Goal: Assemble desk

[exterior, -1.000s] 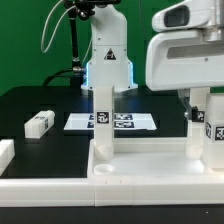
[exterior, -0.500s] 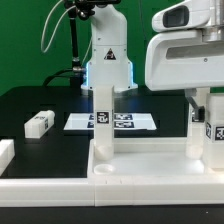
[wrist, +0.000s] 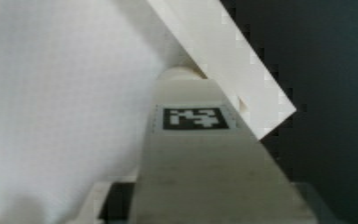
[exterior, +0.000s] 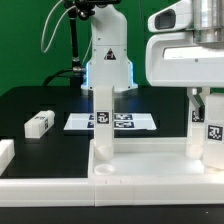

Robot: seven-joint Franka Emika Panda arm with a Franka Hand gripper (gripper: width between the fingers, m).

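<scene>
Directly beneath the gripper [exterior: 203,103], at the exterior view's right, a desk leg [exterior: 208,138] stands upright on the tabletop [exterior: 50,186], its long axis vertical. Its jaws closely flank the leg, but whether they clamp it cannot be told.

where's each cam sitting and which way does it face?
Exterior view: low, just off the tabletop, facing the arm's base across it; gripper at the exterior view's right.
Wrist view: on the wrist, looking down along a tagged leg between the fingers.
Shared: that leg and the gripper.
</scene>
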